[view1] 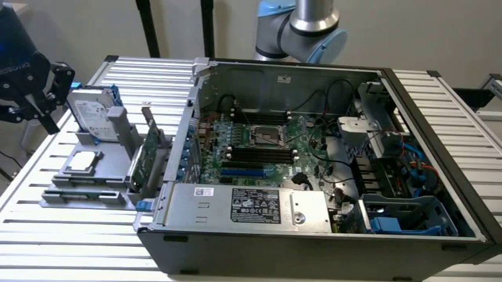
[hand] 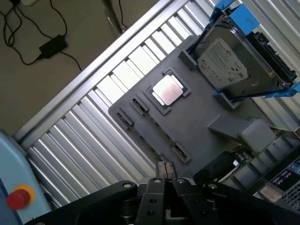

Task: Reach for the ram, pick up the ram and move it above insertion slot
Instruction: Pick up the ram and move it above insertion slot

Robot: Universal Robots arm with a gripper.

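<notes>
The ram (view1: 82, 195) is a thin green stick resting in the front groove of the grey parts holder (view1: 110, 170), at the exterior view's left. In the wrist view that groove (hand: 152, 139) runs between two end clips, and the stick shows edge-on as a thin line. My gripper (view1: 39, 108) hangs above the table's far-left edge, up and away from the holder. Its fingertips (hand: 161, 169) are pressed together with nothing between them, so my gripper (hand: 164, 170) is shut. The black memory slots (view1: 259, 154) lie on the motherboard inside the open computer case.
The holder also carries a hard drive (hand: 229, 61) in a blue frame, a silver processor (hand: 167, 90) and an upright green expansion card (view1: 147, 154). The open case (view1: 314, 235) stands to the exterior view's right of the holder. A red button (hand: 18, 197) sits near the slatted table's edge.
</notes>
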